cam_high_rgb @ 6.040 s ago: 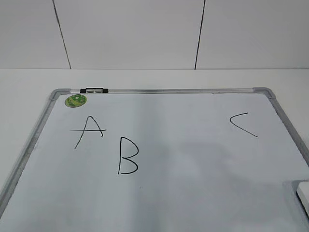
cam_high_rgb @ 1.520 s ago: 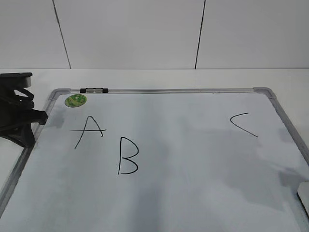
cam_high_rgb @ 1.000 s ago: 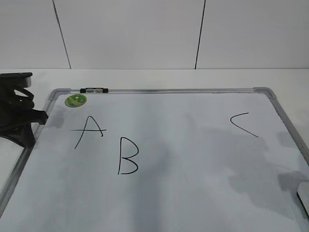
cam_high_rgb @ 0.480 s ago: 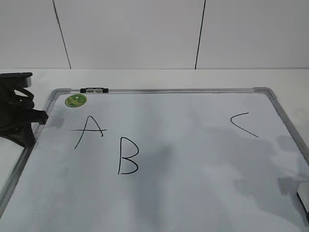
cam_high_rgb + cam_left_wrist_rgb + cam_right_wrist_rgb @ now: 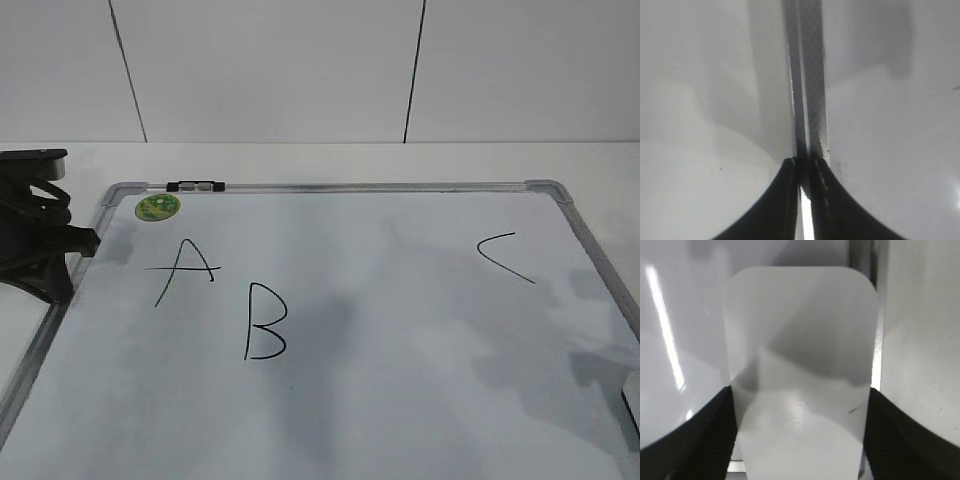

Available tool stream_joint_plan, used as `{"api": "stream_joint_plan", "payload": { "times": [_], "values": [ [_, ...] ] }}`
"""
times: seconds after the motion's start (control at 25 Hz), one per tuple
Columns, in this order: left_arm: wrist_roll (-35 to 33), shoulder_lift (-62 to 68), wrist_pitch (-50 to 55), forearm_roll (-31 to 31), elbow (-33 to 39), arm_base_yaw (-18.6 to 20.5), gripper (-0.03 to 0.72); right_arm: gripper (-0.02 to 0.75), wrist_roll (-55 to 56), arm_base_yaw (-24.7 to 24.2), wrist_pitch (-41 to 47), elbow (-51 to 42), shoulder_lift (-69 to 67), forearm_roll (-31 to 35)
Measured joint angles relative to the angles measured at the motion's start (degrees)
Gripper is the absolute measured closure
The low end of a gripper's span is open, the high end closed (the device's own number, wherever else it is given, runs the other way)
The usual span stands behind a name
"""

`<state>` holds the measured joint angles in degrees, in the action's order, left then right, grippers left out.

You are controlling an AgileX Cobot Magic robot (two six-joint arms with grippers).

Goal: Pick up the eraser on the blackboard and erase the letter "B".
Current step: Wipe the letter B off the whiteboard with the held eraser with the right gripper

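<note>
The blackboard [image 5: 400, 187] lies flat on the table with a black "A" [image 5: 183, 272], the letter "B" [image 5: 265, 322] and a "C" [image 5: 505, 257]. Only a bit of the eraser [image 5: 633, 410] shows at the lower right border of the exterior view. In the right wrist view the white eraser [image 5: 800, 365] fills the space between my right gripper's [image 5: 800, 440] fingers, which press on both of its long sides, over the board's frame [image 5: 862, 255]. My left gripper [image 5: 55, 262] is shut and empty at the board's left frame [image 5: 810, 100]; its tips [image 5: 805, 167] show in the left wrist view.
A round green sticker [image 5: 157, 208] and a black-and-silver clip [image 5: 195, 186] sit at the board's top left. White table [image 5: 330, 160] surrounds the board, with a white panelled wall behind. Arm shadows fall on the board's right side.
The left gripper came into view at the board's left edge and has stayed there. The eraser has slid rightward, nearly out of the exterior view, and the shadows on the right have shifted.
</note>
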<state>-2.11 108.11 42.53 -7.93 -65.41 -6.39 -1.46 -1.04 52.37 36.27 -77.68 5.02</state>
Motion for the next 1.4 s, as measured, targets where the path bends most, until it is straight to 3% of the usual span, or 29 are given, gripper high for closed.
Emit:
{"api": "stream_joint_plan", "payload": {
  "times": [0.52, 0.88, 1.4],
  "values": [
    [0.00, 0.00, 0.00, 0.00, 0.00, 0.00, 0.651, 0.201, 0.00, 0.00, 3.31, 1.42, 0.00, 1.45],
    [0.00, 0.00, 0.00, -0.09, 0.00, 0.00, 0.650, 0.202, 0.22, 1.24, 15.45, 14.91, -0.85, 3.45],
    [0.00, 0.00, 0.10, -0.09, 0.00, 0.00, 0.648, 0.202, 5.36, 25.58, 16.31, 38.32, -23.79, 2.01]
  ]
}}
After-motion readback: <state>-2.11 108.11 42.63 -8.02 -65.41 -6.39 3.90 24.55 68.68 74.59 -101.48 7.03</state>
